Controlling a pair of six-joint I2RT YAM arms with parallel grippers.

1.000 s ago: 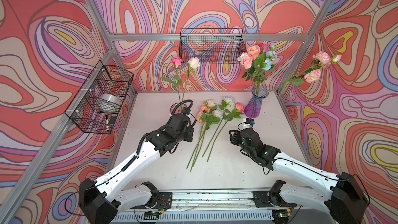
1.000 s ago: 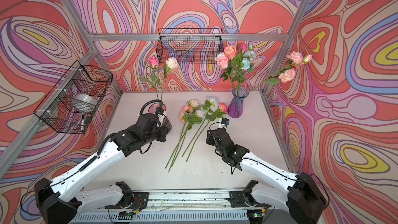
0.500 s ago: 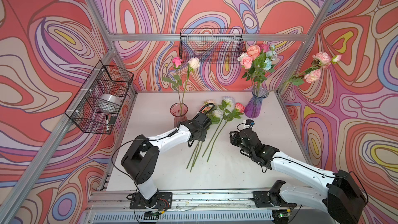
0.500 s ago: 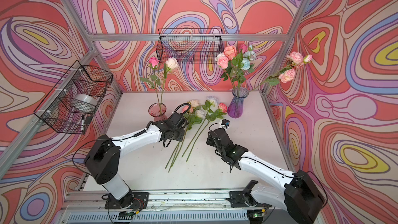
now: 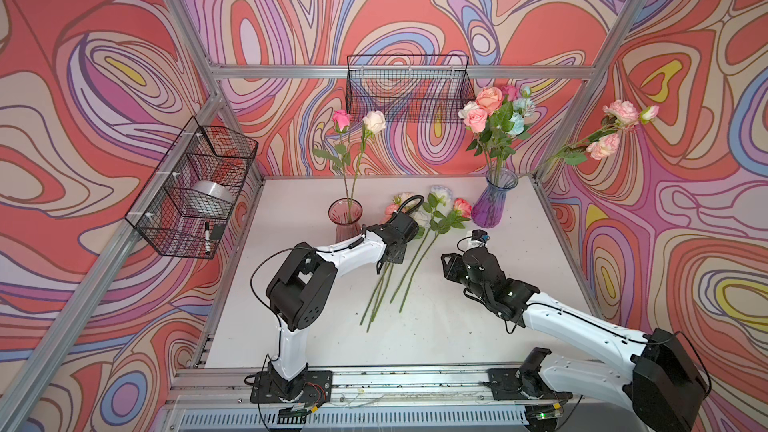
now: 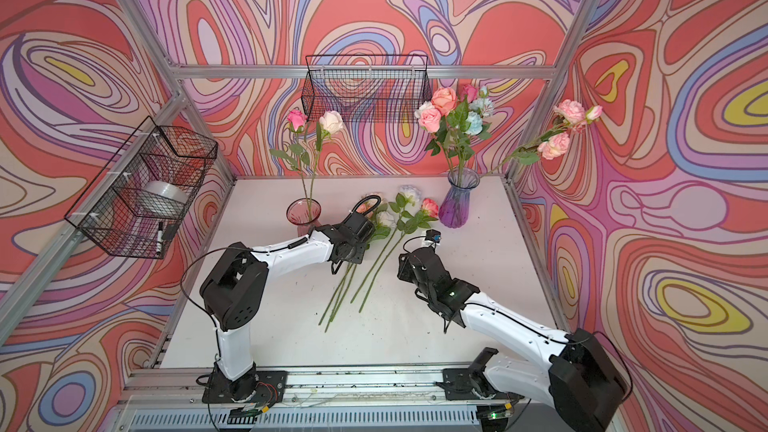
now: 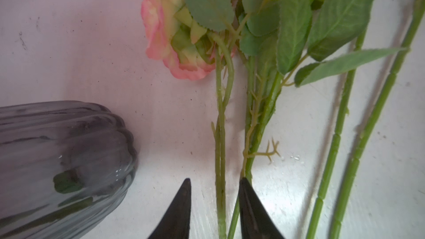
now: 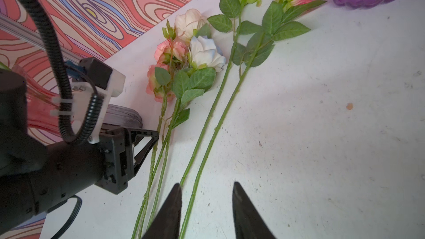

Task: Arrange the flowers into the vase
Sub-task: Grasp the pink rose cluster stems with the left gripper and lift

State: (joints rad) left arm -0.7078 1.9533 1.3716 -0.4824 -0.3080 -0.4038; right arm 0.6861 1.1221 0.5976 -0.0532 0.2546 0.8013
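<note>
Showing the white table [image 5: 457, 334], with every place given from the pink vase [image 5: 345, 218]. Your left gripper [image 7: 215, 180] sat low just right of the pink vase. Its jaws were spread, with one thin green stem [image 7: 220, 134] between them. Bare table showed on the vase side, and the far finger [image 7: 250, 203] lay against a neighbouring stem. Nothing was pinched. The loose roses [image 8: 207, 54] lay flat on the table right of the pink vase, with their blooms about level with it and their stems trailing forward. A pink rose [image 5: 341, 120] and a cream rose [image 5: 374, 121] stood upright in the pink vase. Farther right, beyond the loose roses, the purple vase [image 5: 494, 205] held a fuller bunch [image 5: 494, 118]. Your right gripper [image 8: 205, 184] hung right of the loose stems and forward of the pink vase, its jaws parted and empty. You could not tell from the wrist view whether its fingers had reached stem height.
</note>
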